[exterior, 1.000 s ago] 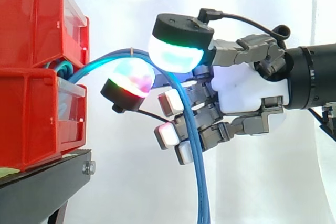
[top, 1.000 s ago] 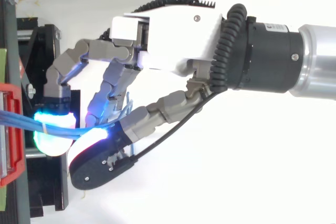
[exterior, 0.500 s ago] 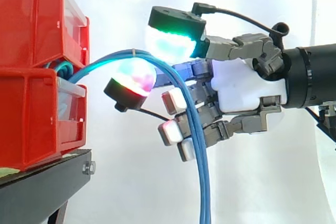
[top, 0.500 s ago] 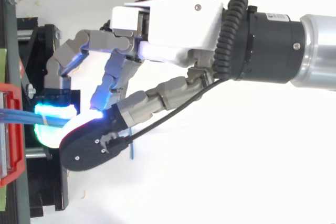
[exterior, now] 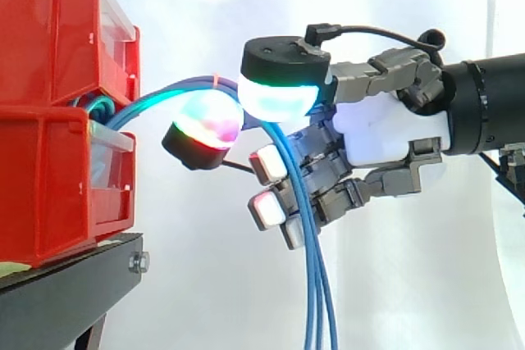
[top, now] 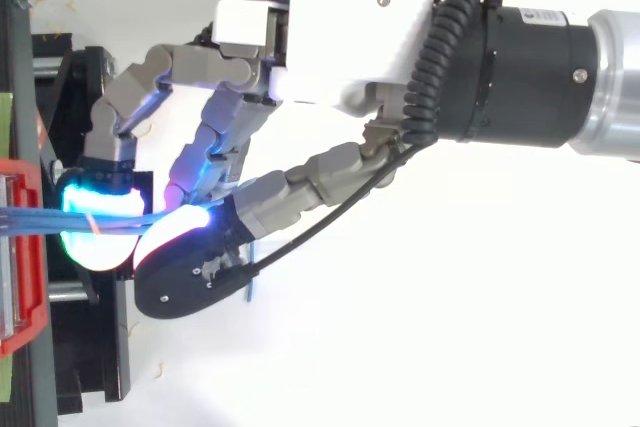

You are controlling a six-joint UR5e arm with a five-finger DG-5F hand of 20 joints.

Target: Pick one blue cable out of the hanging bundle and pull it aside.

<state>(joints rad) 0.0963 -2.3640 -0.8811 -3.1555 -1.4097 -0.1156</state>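
Robot hand (exterior: 385,133) pinching blue cables (exterior: 312,284), near front edge of red bins (exterior: 57,161)

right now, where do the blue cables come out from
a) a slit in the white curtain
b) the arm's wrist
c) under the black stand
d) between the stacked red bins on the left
d: in the side view the blue cables emerge between the stacked red bins at the left, arc over to the right and hang down in front of the hand.
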